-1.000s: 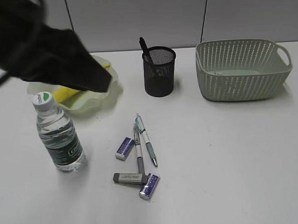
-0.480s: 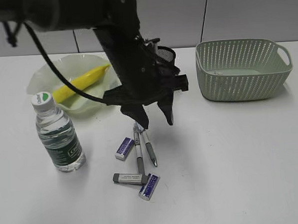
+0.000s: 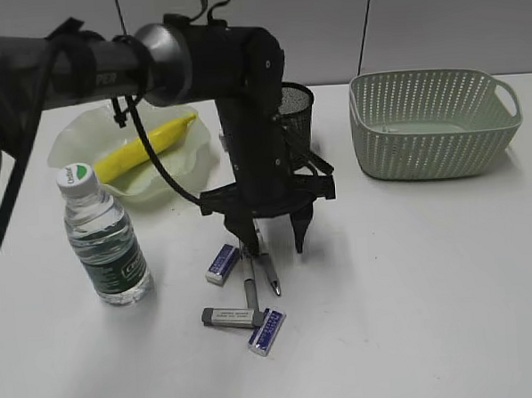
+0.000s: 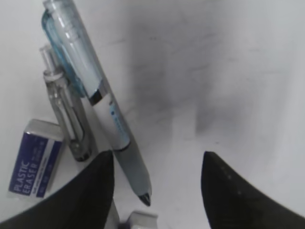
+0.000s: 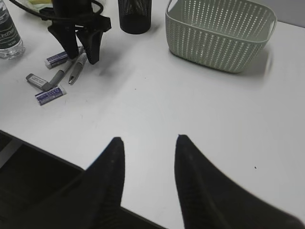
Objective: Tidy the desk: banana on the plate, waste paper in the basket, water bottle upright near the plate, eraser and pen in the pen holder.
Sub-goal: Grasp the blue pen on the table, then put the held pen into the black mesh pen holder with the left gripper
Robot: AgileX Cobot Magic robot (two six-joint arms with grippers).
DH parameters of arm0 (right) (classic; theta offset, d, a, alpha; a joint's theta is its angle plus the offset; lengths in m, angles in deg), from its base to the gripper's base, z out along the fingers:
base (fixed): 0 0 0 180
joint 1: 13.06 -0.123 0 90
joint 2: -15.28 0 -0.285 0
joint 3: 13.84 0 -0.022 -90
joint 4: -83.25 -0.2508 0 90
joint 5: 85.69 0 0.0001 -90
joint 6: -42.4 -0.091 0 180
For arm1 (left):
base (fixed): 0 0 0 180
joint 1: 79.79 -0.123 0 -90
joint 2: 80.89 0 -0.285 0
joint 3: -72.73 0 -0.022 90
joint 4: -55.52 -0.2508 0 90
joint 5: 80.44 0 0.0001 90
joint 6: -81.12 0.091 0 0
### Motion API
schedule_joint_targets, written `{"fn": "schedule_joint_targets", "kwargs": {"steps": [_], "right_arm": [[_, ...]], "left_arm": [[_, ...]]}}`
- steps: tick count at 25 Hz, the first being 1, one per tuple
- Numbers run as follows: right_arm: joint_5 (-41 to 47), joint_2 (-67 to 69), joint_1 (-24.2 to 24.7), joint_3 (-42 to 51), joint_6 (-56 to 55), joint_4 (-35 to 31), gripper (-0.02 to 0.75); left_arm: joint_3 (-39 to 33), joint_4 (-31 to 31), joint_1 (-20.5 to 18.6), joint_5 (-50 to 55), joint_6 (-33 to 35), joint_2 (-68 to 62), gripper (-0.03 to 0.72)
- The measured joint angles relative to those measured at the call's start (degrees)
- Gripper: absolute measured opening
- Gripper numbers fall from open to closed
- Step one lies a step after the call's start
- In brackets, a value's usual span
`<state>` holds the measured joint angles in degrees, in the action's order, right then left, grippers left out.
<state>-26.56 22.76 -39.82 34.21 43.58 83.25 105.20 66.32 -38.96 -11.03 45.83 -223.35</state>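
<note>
Since half a second ago your left pincer (image 3: 275,242) has dropped lower over the pens and now hangs spread apart just above the table (image 3: 413,280), grasping nothing. Look at the wrist view: the blue pen (image 4: 97,102) lies just inside the left finger, its tip between the two fingers, its barrel running up and away to the left, so the long axis is skewed to the gap. A clear pen (image 4: 66,121) and an eraser (image 4: 35,164) sit further left, outside. Your right pincer (image 5: 147,143), also spread and empty, is well apart, so the left takes this one.
</note>
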Motion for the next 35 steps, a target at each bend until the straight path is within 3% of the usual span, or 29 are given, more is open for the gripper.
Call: {"fn": "schedule_joint_targets", "kwargs": {"steps": [5,7,10,20,26,35], "right_arm": [[0.0,0.0,0.0,0.0,0.0,0.0,0.295],[0.0,0.0,0.0,0.0,0.0,0.0,0.295],[0.1,0.0,0.0,0.0,0.0,0.0,0.295],[0.1,0.0,0.0,0.0,0.0,0.0,0.295],[0.1,0.0,0.0,0.0,0.0,0.0,0.295],[0.1,0.0,0.0,0.0,-0.1,0.0,0.295]], "left_arm": [[0.1,-0.7,0.0,-0.7,-0.6,-2.9,0.41],[0.3,-1.0,-0.1,-0.8,-0.6,-3.2,0.316],[0.5,-1.1,-0.3,-0.8,0.1,-3.4,0.092],[4.5,-0.6,0.6,-11.3,4.2,4.2,0.088],[5.4,-16.9,0.7,-26.3,4.6,10.8,0.088],[5.1,-30.0,-1.0,-42.8,4.2,1.8,0.088]]}}
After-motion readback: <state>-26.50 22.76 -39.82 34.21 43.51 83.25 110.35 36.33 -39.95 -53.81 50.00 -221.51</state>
